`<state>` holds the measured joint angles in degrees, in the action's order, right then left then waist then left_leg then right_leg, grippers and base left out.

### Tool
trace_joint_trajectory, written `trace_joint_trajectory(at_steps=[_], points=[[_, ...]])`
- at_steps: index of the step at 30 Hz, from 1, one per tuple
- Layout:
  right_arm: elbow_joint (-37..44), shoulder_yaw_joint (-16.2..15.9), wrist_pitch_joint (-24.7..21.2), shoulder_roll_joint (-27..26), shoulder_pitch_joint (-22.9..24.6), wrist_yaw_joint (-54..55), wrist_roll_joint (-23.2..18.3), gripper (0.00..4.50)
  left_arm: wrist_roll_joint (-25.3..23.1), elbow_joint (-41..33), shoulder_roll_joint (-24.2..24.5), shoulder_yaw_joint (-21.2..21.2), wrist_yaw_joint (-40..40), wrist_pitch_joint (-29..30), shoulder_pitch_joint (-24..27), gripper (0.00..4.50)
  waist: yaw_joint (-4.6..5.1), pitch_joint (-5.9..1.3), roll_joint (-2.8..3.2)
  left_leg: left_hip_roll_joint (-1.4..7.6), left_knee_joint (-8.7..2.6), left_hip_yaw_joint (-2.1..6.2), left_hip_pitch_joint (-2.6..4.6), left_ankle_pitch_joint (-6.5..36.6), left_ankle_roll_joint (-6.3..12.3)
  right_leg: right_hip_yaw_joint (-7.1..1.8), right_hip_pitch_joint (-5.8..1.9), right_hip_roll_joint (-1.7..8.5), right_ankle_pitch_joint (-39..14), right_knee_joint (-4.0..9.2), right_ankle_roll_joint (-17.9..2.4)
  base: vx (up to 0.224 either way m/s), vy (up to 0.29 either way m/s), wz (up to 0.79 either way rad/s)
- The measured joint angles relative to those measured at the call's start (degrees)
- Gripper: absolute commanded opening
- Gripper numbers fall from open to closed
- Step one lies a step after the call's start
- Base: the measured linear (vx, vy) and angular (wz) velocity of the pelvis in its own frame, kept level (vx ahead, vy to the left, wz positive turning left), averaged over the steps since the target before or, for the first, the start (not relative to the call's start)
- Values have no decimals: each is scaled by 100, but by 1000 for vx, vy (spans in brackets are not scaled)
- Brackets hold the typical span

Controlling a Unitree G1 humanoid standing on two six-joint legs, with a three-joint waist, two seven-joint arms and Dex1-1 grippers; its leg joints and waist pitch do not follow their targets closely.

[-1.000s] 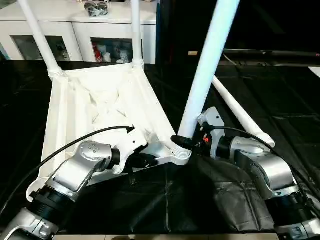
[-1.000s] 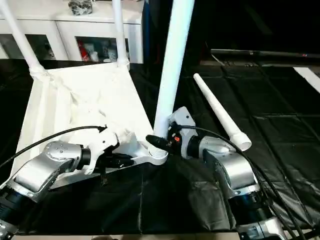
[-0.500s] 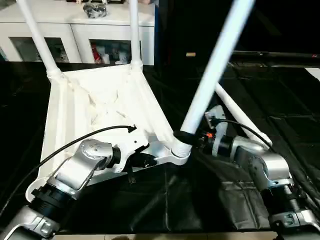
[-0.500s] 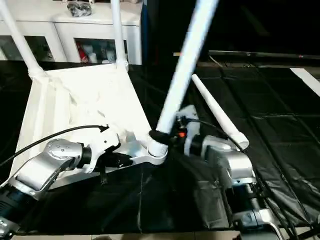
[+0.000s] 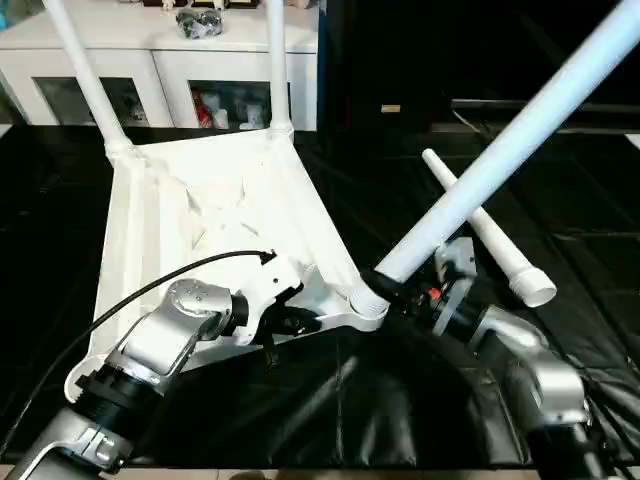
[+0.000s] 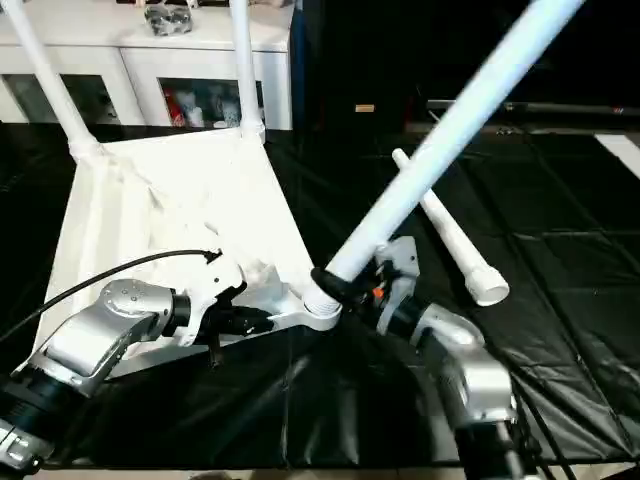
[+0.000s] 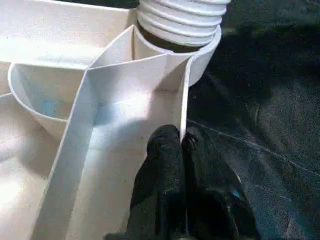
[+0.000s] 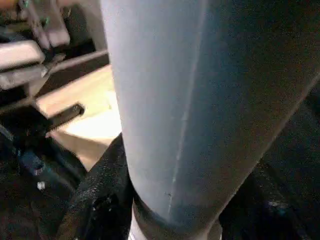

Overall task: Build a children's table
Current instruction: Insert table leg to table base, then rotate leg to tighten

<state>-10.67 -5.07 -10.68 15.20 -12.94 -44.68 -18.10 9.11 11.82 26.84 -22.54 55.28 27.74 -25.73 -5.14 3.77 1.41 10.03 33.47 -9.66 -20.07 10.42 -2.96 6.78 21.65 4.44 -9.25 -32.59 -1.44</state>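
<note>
Gripping tilted leg point(image 5: 500, 165), right gripper point(image 5: 385, 288), corner socket point(image 5: 366, 306)

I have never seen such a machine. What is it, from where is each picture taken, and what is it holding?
It is a humanoid robot with two arms. Two pictures come from its head, looking down; two come from cameras on its wrists. An upside-down white table top lies on a black surface. Two legs stand in its far corners. The left gripper pinches a thin rim of the top, near a corner socket. The right gripper clamps a third leg, which leans to the robot's right with its lower end at that socket. A fourth leg lies loose beside.
</note>
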Motion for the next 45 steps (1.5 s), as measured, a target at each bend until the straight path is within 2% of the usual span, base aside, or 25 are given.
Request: trace_joint_trajectory(at_steps=[3, 6, 11, 15, 20, 26, 31, 37, 40, 42, 45], points=[[93, -435, 316, 294, -100, -53, 481, 191, -1, -13, 1, -6, 10, 1, 4, 0, 9, 0, -6, 0, -21, 2, 2, 0, 0, 9, -15, 0, 0, 43, 1, 0, 0, 0], [94, -572, 444, 385, -182, -133, 695, 191, -3, -34, 13, -11, 22, -1, 12, 0, 20, -3, -25, -3, -40, 1, 5, 0, 1, 11, -25, 0, -1, 73, 1, 0, 0, 0], [-211, -716, 374, 405, -589, -486, 763, 191, -36, -87, 171, -10, 90, -79, 23, 0, 104, 27, -82, -3, -54, 2, 10, 0, 0, 16, -15, 0, -1, 73, 1, 0, 0, 0], [-543, -719, 338, 417, -862, -1071, 580, 191, -141, -66, 386, -53, 455, -417, 4, 0, 159, 55, -127, -2, -62, 7, 8, 0, 0, 22, -9, 0, -1, 75, 1, 0, 0, 0], [-795, -723, 351, 551, -1023, -1774, 422, 191, -230, 91, 490, -174, 867, -806, -117, 0, 117, 56, -152, -4, -73, 5, 10, 0, 0, 11, -23, 0, -1, 77, 1, 0, 0, 0], [-1018, -784, 405, 652, -1201, -2368, 423, 191, -317, 488, 442, -305, 1220, -1077, -388, 0, -8, 13, -191, -4, -119, -17, 18, 0, -2, -11, -23, -1, -8, 59, 11, 0, 0, 0], [-1224, -873, 456, 688, -1373, -2665, 440, 191, -397, 860, 393, -396, 1468, -1271, -605, 0, -8, -35, -150, -4, -155, -38, 19, 0, -3, -41, -25, -8, -46, 41, 19, 0, 0, 0], [-1347, -872, 508, 622, -1397, -2681, 493, 191, -437, 1032, 328, -374, 1485, -1272, -647, 0, -2, -65, -129, -5, -161, -40, 30, 0, -3, -45, -39, -8, -57, 40, 25, 0, 0, 0], [-1412, -869, 541, 557, -1394, -2577, 521, 191, -438, 1101, 280, -315, 1470, -1135, -646, 0, 7, -62, -124, -6, -166, -41, 101, 1, -5, -46, -75, -8, -64, 40, 30, 0, 0, 0], [-1500, -856, 642, 433, -1396, -2275, 569, 191, -432, 1079, 243, -222, 1341, -947, -616, 0, 20, -60, -120, -6, -169, -41, 112, 3, -9, -46, -80, -8, -66, 40, 31, 0, 0, 0], [-1596, -750, 659, 120, -1444, -1372, 784, 191, -426, 940, 125, 53, 820, -480, -532, 0, 140, -32, -106, -8, -164, -24, 111, 3, -9, -22, -67, -6, -67, 58, 32, -40, 4, -8]])
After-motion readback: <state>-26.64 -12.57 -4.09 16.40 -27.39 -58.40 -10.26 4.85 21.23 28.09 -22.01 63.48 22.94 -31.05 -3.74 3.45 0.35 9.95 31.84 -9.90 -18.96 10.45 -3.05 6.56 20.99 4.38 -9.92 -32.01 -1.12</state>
